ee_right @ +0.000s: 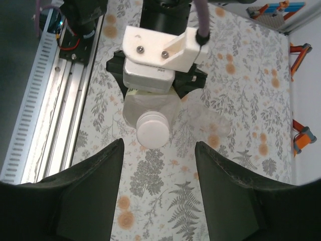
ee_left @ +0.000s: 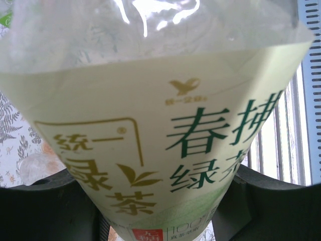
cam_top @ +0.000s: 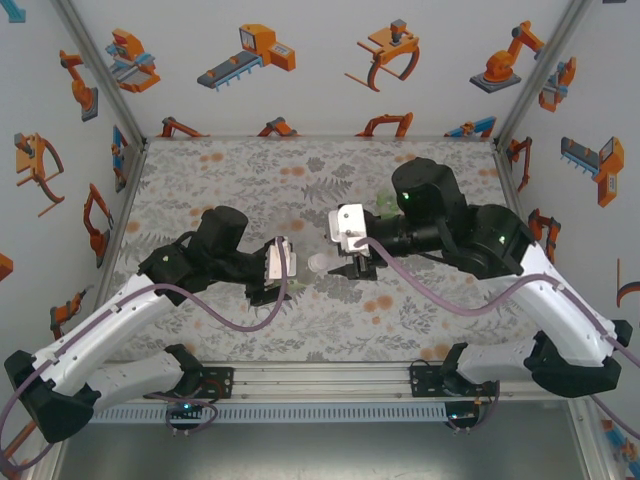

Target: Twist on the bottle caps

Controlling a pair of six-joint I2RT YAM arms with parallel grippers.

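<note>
the grey floral-print tabletop (cam_top: 200, 180) carries the whole scene. over its middle, the tall clear plastic bottle with the pale yellow-green label (ee_left: 160, 125) is held roughly sideways, with the left pincer (cam_top: 283, 270) clamped around its body. the right pincer (ee_right: 156, 146) is part open and gripping nothing, lined up just short of the small round white plastic cap (ee_right: 154, 132) on the neck. can't tell how far it's threaded.

what could go wrong, imo:
- thin plastic flexes, so a hard or off-centre twist could spin the bottle in the left's grip
- or it could cross-thread the cap and pop it off

plenty of bare mat at the back and left. the metal rail (cam_top: 320, 385) lies near.
</note>
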